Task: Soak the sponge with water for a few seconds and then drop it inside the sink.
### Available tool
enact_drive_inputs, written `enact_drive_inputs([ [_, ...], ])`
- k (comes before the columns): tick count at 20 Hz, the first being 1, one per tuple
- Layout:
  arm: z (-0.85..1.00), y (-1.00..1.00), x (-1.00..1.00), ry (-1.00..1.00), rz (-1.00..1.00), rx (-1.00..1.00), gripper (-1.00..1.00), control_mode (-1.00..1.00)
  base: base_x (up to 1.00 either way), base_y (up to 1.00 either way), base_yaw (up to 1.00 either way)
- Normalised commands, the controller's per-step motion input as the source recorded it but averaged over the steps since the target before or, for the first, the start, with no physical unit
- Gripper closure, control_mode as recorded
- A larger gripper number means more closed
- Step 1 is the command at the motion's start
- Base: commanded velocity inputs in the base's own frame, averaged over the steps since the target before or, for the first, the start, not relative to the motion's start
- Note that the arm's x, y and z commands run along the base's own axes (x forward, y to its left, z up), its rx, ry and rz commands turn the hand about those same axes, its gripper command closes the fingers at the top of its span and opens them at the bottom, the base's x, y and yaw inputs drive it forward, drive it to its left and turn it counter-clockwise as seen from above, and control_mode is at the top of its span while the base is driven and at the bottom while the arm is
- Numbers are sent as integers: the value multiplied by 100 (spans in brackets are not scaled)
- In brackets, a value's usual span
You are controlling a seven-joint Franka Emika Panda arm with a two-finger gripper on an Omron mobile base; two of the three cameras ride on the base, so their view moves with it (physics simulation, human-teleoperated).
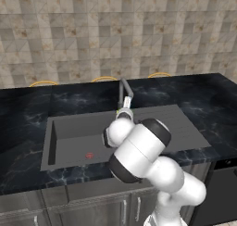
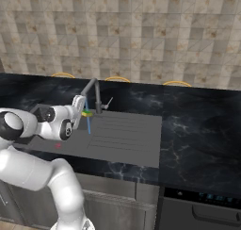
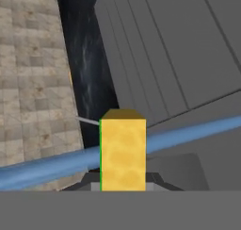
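My gripper is shut on the sponge, a small yellow block with a green face, just under the tap's spout. The water falls as a thin light-blue stream right at the sponge and on into the sink. In the hand view the sponge stands up between my gripper's dark tips, and the water crosses as a blue band behind it. From the left base view the gripper hangs below the tap, above the sink; my arm hides most of the sponge there.
A small red spot lies on the basin floor. The ribbed drainboard extends to the right of the basin. Black marbled countertop surrounds the sink, backed by a tiled wall. Yellow curved rims show along the counter's back edge.
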Motion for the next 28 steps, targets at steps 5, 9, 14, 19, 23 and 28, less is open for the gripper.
enact_drive_inputs([
  [5, -2, 0, 18, 0, 0, 0, 100, -100, 0, 0, 0],
  [9, 0, 3, -13, -3, 0, 0, 100, -100, 0, 0, 0],
  [14, 1, 4, -25, -6, 0, 0, 100, -100, 0, 0, 0],
  [19, 21, 5, -17, -3, 0, 0, 100, -100, 0, 0, 0],
  [23, 57, 4, 0, 2, 0, 0, 100, -100, 0, 0, 0],
  [28, 56, 16, 0, 10, 4, 1, 100, -100, 0, 0, 0],
])
